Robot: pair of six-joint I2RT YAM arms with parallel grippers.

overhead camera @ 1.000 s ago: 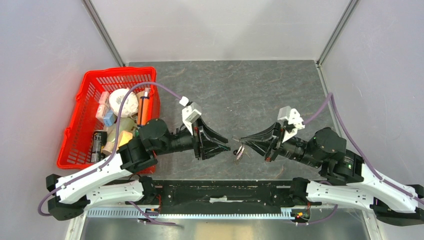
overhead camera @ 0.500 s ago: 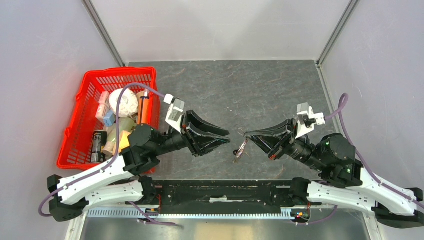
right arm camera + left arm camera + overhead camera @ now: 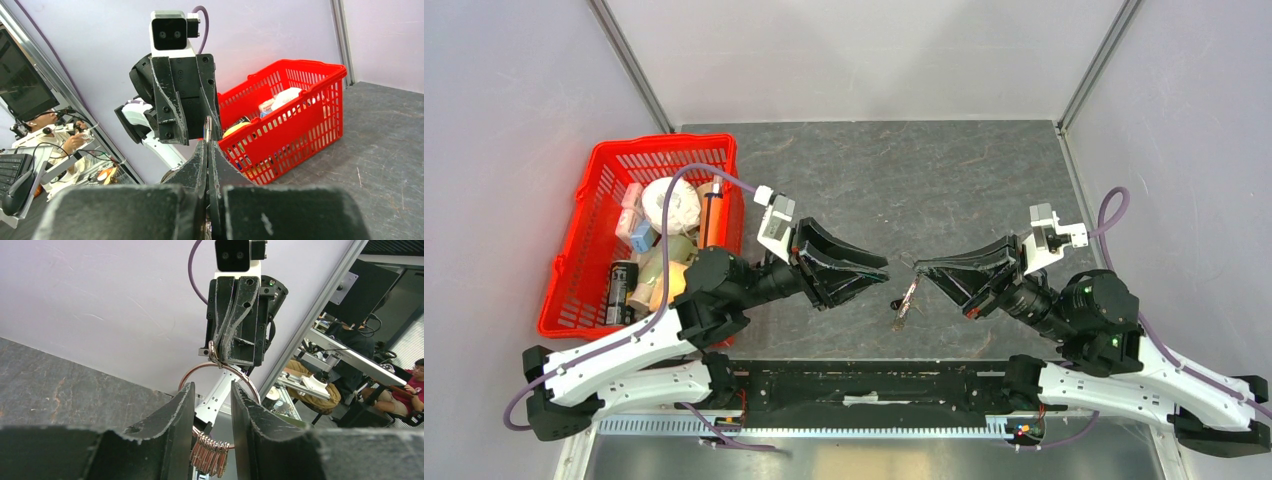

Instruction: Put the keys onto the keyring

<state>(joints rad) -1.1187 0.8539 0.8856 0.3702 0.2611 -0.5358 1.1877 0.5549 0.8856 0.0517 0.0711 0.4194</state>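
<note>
My right gripper (image 3: 918, 267) is shut on the top of the keyring (image 3: 220, 371), a thin round wire ring held up in the air. Several small metal keys (image 3: 210, 457) hang in a bunch from the ring's bottom; they also show in the top view (image 3: 904, 300). My left gripper (image 3: 883, 270) is open and empty, facing the right one tip to tip. In the left wrist view the ring and keys lie just beyond its fingers (image 3: 172, 427). In the right wrist view only a sliver of ring (image 3: 207, 125) sticks out above the shut fingers (image 3: 200, 160). A black-headed key shows in the top view.
A red basket (image 3: 604, 165) with several household items stands at the left of the dark table; it also shows in the right wrist view (image 3: 300, 75). Grey walls enclose the table on three sides. The arms' base rail (image 3: 864, 385) runs along the near edge.
Both grippers have risen and tilted upward. The right one lifted the keyring with its keys and drew slightly right. The left gripper's tips moved up towards the ring.
</note>
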